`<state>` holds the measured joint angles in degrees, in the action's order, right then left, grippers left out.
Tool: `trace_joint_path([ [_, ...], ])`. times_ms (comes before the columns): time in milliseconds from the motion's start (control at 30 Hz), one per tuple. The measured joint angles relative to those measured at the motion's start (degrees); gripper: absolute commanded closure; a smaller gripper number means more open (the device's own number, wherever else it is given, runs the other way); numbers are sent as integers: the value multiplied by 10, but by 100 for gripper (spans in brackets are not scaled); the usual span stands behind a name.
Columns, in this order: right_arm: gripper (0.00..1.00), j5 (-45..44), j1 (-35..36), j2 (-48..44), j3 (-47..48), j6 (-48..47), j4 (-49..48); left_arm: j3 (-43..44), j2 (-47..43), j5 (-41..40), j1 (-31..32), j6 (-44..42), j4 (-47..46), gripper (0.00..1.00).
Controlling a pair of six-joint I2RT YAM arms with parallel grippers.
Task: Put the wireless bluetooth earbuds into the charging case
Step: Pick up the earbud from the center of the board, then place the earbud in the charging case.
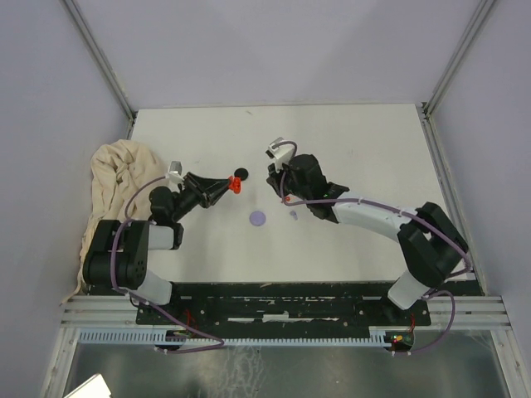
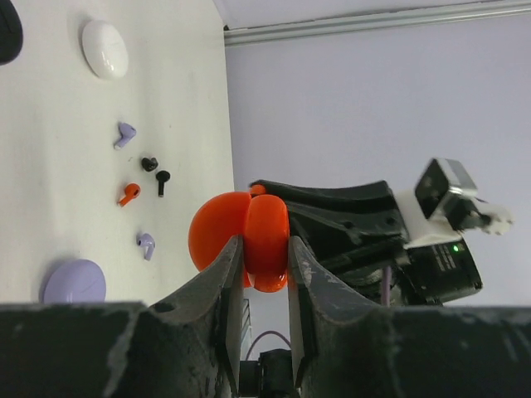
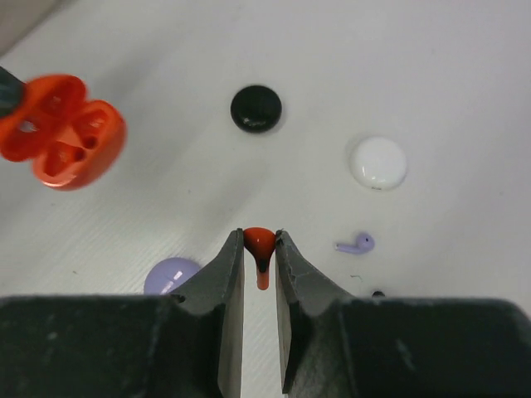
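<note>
— Counting the cases first, you have four: a red case (image 2: 217, 232), a lilac case (image 2: 75, 282), a white case (image 2: 104, 48) and a black case (image 3: 255, 108).

— And the earbuds?

— Six show: two red, two lilac, two black.

— What are my grippers doing?

— Your right gripper (image 3: 260, 249) pinches a red earbud (image 3: 259, 239). The head sits between the fingertips, the stem hangs down, and it is lifted off the table. Your left gripper (image 2: 265, 253) pinches one half of the red case and holds it in the air, hinged open.

— How do the two line up?

— From your right wrist, the open case sits up and to the left of the pinched earbud, apart from it, with its wells turned toward that camera.

— The loose ones?

— They lie on the table beyond your left fingers. A lilac earbud (image 2: 146, 244) is near the lilac case, then comes a second red earbud (image 2: 129, 194). A black earbud (image 2: 163, 178) lies just beside a second black earbud (image 2: 149, 163), and a second lilac earbud (image 2: 124, 134) lies toward the white case. None of them touches a gripper.

— Surface and room?

— You work on a white matte table (image 1: 373, 149). A crumpled beige cloth (image 1: 116, 174) lies at its left edge, beside your left arm. Pale grey walls (image 1: 274, 50) close in behind, with metal posts at the far corners.
</note>
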<state>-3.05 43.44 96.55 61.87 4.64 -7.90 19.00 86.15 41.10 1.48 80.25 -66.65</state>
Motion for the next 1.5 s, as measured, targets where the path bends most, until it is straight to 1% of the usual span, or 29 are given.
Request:
trace_joint_path([
  [100,89,17,-1,-54,-50,-6,-92,14,19,0,17,17,-13,97],
  [167,90,32,-1,-71,-61,-11,-133,19,32,-1,27,29,-28,97],
  [300,92,56,-1,-80,-64,-16,-185,25,69,-2,49,53,-68,97],
  [467,97,76,-1,-90,-102,-16,-255,29,118,-4,64,95,-128,97],
  [600,98,83,-1,-90,-109,-15,-277,29,137,-4,69,120,-160,97],
  [767,98,91,-1,-90,-109,-15,-295,39,137,-3,84,132,-173,97],
  [1033,98,116,-1,-90,-127,-30,-323,58,137,2,114,139,-172,97],
  [1500,98,169,-1,-90,-186,-66,-397,66,137,11,115,150,-170,97],
])
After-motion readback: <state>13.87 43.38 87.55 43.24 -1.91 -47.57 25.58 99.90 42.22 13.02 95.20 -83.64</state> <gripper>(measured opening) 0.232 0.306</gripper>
